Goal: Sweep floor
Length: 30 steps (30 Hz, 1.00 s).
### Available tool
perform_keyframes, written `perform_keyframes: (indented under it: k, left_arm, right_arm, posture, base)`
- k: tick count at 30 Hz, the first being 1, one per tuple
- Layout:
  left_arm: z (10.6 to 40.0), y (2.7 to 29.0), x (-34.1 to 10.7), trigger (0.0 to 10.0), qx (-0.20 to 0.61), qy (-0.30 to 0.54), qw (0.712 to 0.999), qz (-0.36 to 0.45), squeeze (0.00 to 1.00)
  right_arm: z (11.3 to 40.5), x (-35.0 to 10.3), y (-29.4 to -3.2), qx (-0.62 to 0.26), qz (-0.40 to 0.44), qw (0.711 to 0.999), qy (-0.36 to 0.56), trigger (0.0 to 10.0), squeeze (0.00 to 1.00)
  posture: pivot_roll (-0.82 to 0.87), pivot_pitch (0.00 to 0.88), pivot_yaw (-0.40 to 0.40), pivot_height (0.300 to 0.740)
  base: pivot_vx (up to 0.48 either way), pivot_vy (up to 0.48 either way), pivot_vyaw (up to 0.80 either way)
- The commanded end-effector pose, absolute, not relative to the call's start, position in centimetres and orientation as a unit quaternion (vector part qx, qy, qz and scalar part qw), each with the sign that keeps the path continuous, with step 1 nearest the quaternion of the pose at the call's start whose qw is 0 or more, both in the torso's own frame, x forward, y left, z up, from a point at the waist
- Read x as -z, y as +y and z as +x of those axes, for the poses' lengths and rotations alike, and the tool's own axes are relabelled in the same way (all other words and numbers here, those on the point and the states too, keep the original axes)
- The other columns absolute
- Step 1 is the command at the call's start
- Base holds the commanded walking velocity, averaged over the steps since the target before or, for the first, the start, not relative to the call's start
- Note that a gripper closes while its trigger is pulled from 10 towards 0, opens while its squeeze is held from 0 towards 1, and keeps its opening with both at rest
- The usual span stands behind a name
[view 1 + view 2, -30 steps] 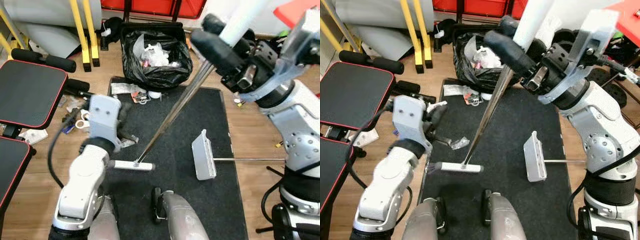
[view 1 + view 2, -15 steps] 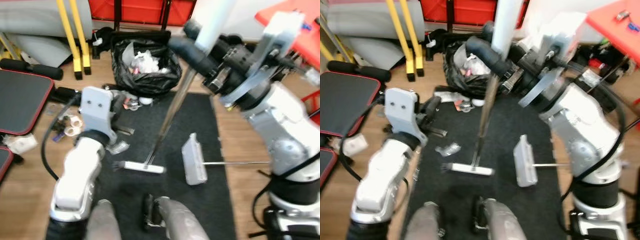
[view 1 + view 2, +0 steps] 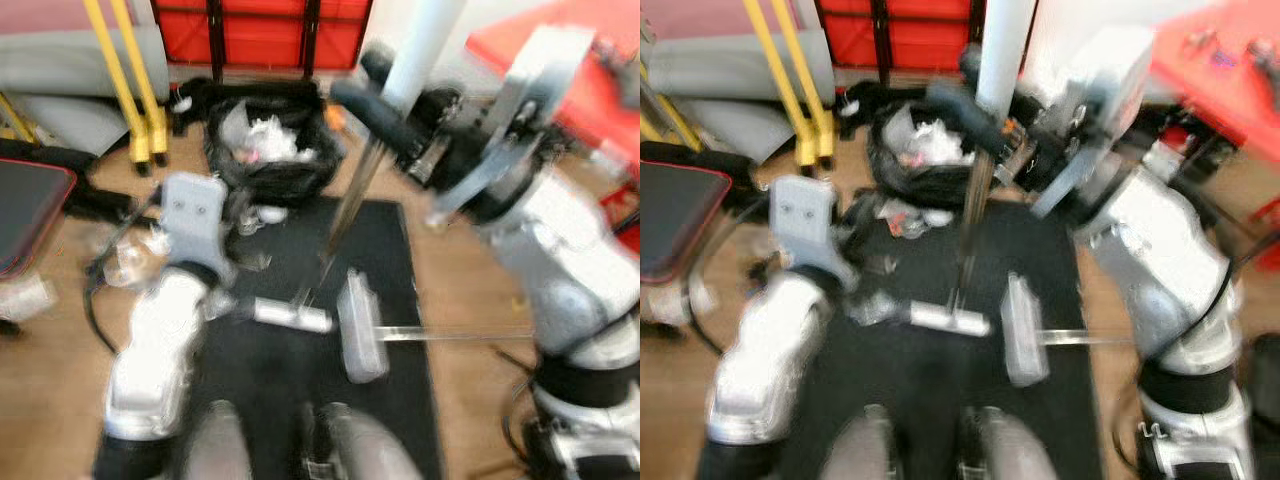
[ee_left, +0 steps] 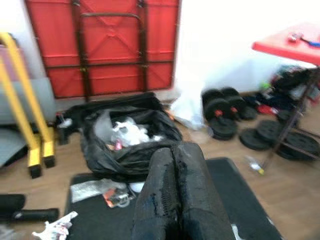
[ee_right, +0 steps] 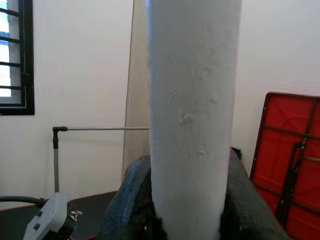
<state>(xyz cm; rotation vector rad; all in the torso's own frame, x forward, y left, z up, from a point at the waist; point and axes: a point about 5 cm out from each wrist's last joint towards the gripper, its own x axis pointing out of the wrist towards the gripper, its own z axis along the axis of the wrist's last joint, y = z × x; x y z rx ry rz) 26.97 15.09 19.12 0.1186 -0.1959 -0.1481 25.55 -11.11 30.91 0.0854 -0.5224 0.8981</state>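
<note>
broom [image 3: 345, 215] handle clamped in the right gripper [image 5: 187, 210]; left gripper [image 4: 175, 192] fingers pressed together, holding nothing.

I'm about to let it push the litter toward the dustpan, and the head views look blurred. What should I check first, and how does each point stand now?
1. Right gripper clamped on the broom handle: ok.
2. Left gripper shut and holding nothing: ok.
3. Broom head down on the black mat: ok.
4. Dustpan on the mat beside the broom head: ok.
5. Litter lying on the mat's edge near the trash bag, not yet swept: not ok.
6. Head views sharp enough to judge gaps: not ok, blurred.
</note>
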Motion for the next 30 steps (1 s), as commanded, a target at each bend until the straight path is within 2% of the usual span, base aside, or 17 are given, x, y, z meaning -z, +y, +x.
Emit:
perform_keyframes:
  k: [1, 10, 18, 21, 30]
  left_arm:
    - [27.1, 14.5, -18.6, 10.0, 0.083, -0.088, 0.991, 0.064, 0.00]
    - [27.2, 14.5, -18.3, 10.0, 0.079, -0.080, 0.992, 0.058, 0.00]
    - [27.1, 14.2, -17.7, 10.0, 0.082, -0.072, 0.992, 0.056, 0.00]
    - [26.8, 14.1, -17.1, 10.0, 0.084, -0.062, 0.993, 0.057, 0.00]
    - [26.4, 14.0, -16.2, 10.0, 0.086, -0.045, 0.994, 0.055, 0.00]
  right_arm:
    - [25.2, -31.5, -11.6, -0.418, 0.036, 0.865, -0.274, 10.0, 0.00]
    - [25.5, -32.2, -12.0, -0.398, 0.029, 0.870, -0.290, 10.0, 0.00]
    - [25.5, -34.2, -12.9, -0.392, 0.026, 0.856, -0.335, 10.0, 0.00]
    - [25.4, -35.8, -13.8, -0.404, -0.014, 0.845, -0.351, 10.0, 0.00]
    - [25.3, -37.2, -16.1, -0.398, -0.067, 0.849, -0.341, 10.0, 0.00]
  posture:
    - [-0.12, 0.133, -0.158, 0.740]
    - [-0.12, 0.132, -0.160, 0.740]
    - [-0.13, 0.132, -0.162, 0.740]
    - [-0.13, 0.134, -0.169, 0.740]
    - [-0.14, 0.143, -0.172, 0.740]
  base:
    - [0.000, 0.000, 0.00]
    - [0.000, 0.000, 0.00]
    - [0.000, 0.000, 0.00]
    - [0.000, 0.000, 0.00]
    - [0.000, 0.000, 0.00]
